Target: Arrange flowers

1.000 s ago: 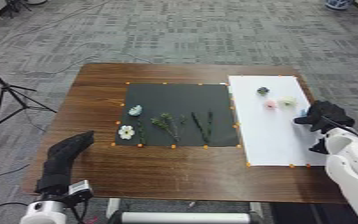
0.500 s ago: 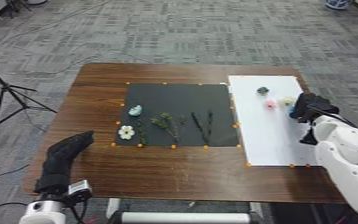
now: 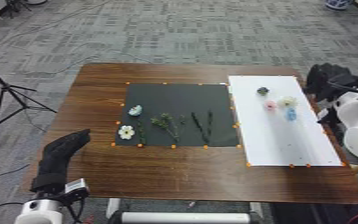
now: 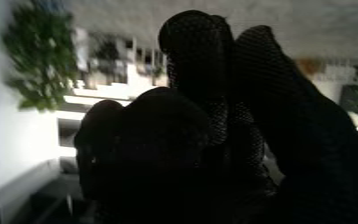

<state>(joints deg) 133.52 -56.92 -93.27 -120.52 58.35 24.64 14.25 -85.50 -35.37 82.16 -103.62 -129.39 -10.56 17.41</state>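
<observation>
Holding nothing, my right hand (image 3: 328, 79) keeps loosely curled fingers beside the white sheet (image 3: 278, 142), where a pink flower (image 3: 270, 105), cream flower (image 3: 287, 101) and blue flower (image 3: 291, 114) lie. My left hand (image 3: 63, 148), fingers straight, is at the bench (image 3: 158, 172). My right wrist view adds leafy greenery (image 4: 33, 55).

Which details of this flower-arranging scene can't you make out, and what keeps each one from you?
- Head view: petal count of the pink flower, too small.
- Head view: kind of the dark flower head, too small.
- Head view: upper part of the tripod, cut off by the left edge.
- Right wrist view: part of the room, hidden behind the right hand.
</observation>
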